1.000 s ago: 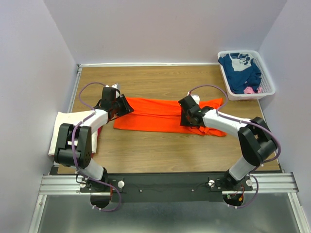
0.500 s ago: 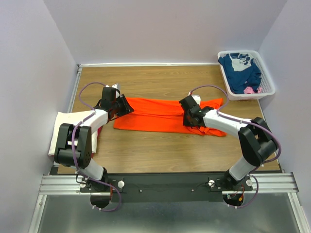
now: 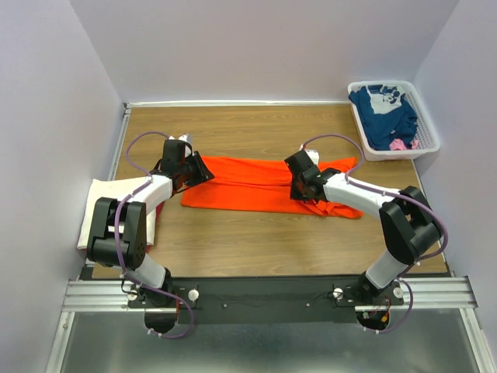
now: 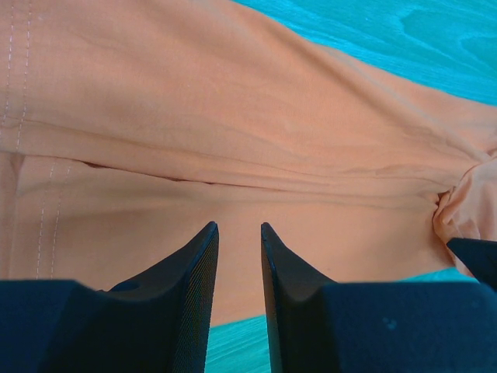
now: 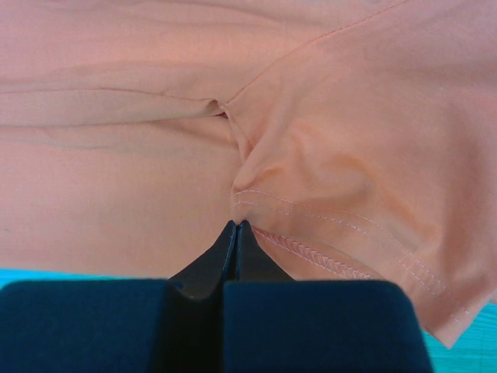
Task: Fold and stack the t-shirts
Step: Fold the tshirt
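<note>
One orange shirt lies flat left of the basket — the right gripper pinches its hem, and the left gripper hovers over it, slightly parted. One navy shirt fills the basket — one white shirt sits far left.

Nothing readable anywhere, honestly. Closest thing is the white print on the navy t-shirt bunched up in the white basket at the upper right of the top view, but it's crumpled and way too small to make out. Both wrist views just show plain orange t-shirt cloth with stitching.
</note>
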`<state>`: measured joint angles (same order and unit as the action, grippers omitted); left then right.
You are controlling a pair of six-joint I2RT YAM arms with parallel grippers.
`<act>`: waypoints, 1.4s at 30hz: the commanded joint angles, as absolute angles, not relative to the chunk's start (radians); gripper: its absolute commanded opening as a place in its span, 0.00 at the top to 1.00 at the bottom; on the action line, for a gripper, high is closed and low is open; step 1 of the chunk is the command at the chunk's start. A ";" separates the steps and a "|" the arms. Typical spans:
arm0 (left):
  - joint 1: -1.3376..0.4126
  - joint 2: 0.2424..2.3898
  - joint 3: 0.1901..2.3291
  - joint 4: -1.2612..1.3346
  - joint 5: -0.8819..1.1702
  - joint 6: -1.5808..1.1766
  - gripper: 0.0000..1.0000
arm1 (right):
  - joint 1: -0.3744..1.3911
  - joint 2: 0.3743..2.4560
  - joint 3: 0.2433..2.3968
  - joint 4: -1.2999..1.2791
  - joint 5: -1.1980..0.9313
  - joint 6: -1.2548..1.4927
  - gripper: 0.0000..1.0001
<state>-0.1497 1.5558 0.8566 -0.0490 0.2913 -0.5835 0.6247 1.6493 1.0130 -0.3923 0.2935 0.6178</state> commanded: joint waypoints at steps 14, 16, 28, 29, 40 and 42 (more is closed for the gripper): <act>-0.144 1.543 0.839 -0.037 0.321 -0.566 0.64 | 0.643 1.497 0.953 -0.390 0.313 0.627 0.73; -0.144 1.542 0.838 -0.037 0.324 -0.565 0.64 | 0.641 1.444 0.931 -0.428 0.371 0.655 0.73; -0.144 1.539 0.850 -0.044 0.354 -0.538 0.64 | 0.588 1.428 0.836 -0.563 0.551 0.749 0.77; -0.144 1.539 0.850 -0.044 0.356 -0.537 0.64 | 0.584 1.433 0.844 -0.568 0.561 0.749 0.77; -0.144 1.543 0.853 -0.041 0.365 -0.534 0.64 | 0.543 1.480 0.877 -0.592 0.615 0.736 0.74; -0.144 1.546 0.854 -0.041 0.365 -0.532 0.65 | 0.543 1.485 0.876 -0.592 0.609 0.735 0.74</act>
<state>-0.1497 1.5558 0.8497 -0.0471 0.3347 -0.5495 0.5499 1.4712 0.8501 -0.5678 0.5571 0.7181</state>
